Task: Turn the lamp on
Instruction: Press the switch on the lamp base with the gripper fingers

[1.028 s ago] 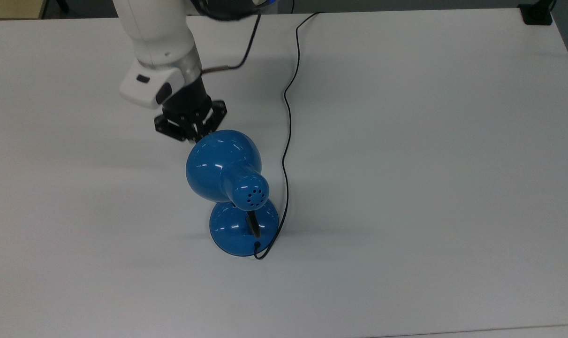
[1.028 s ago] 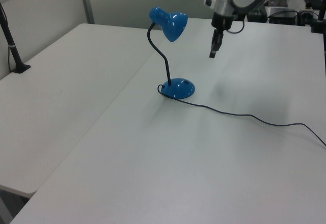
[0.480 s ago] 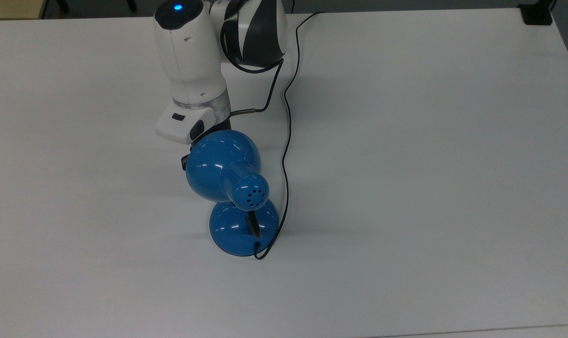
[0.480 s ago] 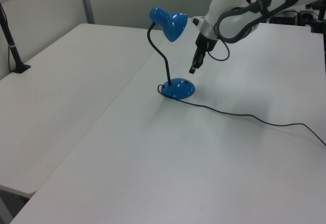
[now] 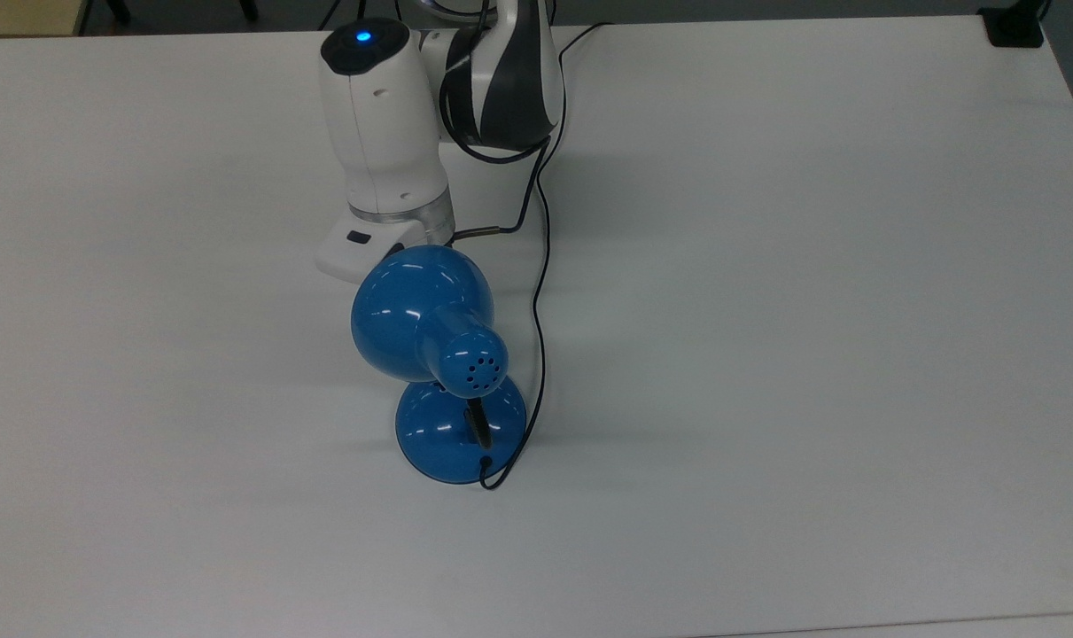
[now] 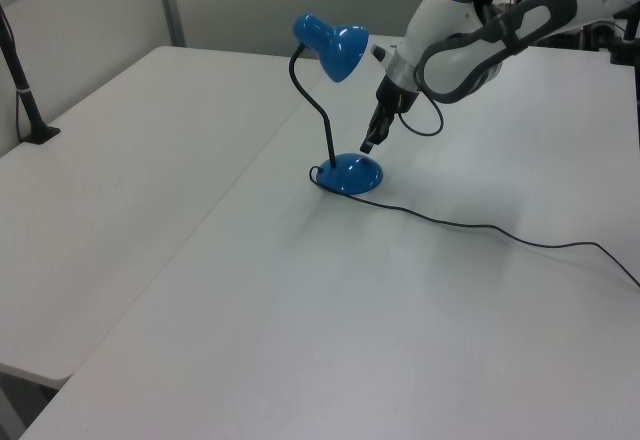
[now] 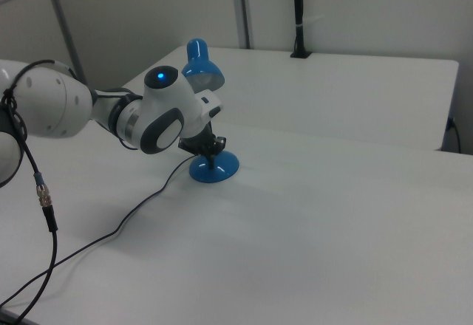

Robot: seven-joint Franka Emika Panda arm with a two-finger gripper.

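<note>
— What carries everything here?
— A plain white surface, matte and wide; in the left view a seam runs along it where two tops meet.
— And what rests on it?
— The lamp stands on its round blue base. Its thin black cord trails across the surface toward the top view's upper edge. A black post stands at the left view's left edge.

Pincer low beside lamp base, shade overhanging above. Thin cord trails across desk toward left view's right. Black post stands far off at left view's left edge.
</note>
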